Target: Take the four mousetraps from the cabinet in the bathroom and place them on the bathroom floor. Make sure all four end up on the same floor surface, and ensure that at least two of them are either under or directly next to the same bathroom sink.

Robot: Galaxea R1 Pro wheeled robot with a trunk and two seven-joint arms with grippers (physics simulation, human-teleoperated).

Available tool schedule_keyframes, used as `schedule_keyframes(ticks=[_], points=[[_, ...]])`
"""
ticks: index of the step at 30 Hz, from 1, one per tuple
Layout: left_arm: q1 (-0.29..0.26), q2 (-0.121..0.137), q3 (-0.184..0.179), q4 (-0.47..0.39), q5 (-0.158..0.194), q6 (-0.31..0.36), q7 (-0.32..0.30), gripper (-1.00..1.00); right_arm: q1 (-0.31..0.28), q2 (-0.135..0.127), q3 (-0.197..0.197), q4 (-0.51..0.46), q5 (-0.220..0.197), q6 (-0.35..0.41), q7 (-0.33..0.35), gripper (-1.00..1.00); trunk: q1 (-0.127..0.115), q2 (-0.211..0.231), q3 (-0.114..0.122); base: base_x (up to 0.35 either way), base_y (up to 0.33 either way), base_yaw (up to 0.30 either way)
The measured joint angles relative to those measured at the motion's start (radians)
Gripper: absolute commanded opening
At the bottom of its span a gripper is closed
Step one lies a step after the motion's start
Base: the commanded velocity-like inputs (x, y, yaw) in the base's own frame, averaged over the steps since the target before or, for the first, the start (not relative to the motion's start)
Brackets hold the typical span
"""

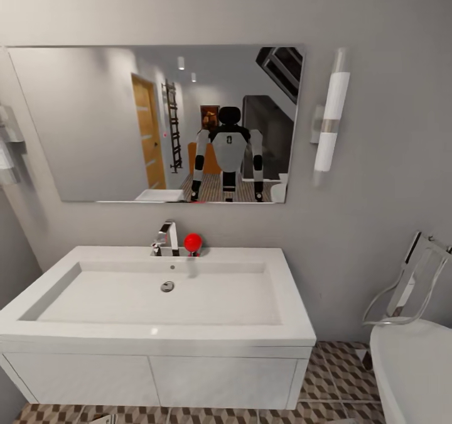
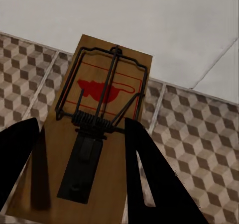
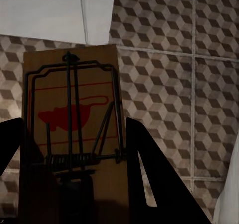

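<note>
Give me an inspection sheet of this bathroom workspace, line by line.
Surface: cube-patterned bathroom floor, tiled, runs under the vanity.
Job's things: one mousetrap between the left hand's fingers; a second mousetrap between the right hand's fingers; both above the floor near the white vanity front. Bathroom sink basin holds nothing.
Clutter: red round object beside the chrome faucet.
Grippers: left hand shut on its trap; right hand shut on its trap.
Cables: nothing seen.
Surroundings: wall mirror reflecting the robot, tube lamp, white tub rim at right.
</note>
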Motion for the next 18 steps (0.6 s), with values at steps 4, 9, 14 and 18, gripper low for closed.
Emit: schedule_keyframes(ticks=[4,9,14,18], points=[[0.000,0.000,-0.001,0.000,0.000,0.001,0.000,-1.00,0.000,0.000,0.000,0.000,0.000,0.000,0.000,-1.00,0.000,0.000,0.000,0.000,0.084,0.000],[0.000,0.001,-0.003,0.000,-0.001,0.001,-0.005,-1.00,0.000,0.000,0.000,0.000,0.000,0.000,0.000,-1.00,0.000,0.000,0.000,0.000,0.010,0.000],[0.000,-0.006,0.002,-0.001,0.002,0.001,-0.004,-1.00,0.000,-0.001,0.000,0.000,0.000,0.000,0.000,-1.00,0.000,0.000,0.000,0.000,0.001,0.000],[0.000,-0.007,0.004,-0.002,0.003,0.001,-0.002,-1.00,0.000,-0.001,0.000,0.000,0.000,0.000,0.000,-1.00,0.000,0.000,0.000,0.000,0.000,0.000]])
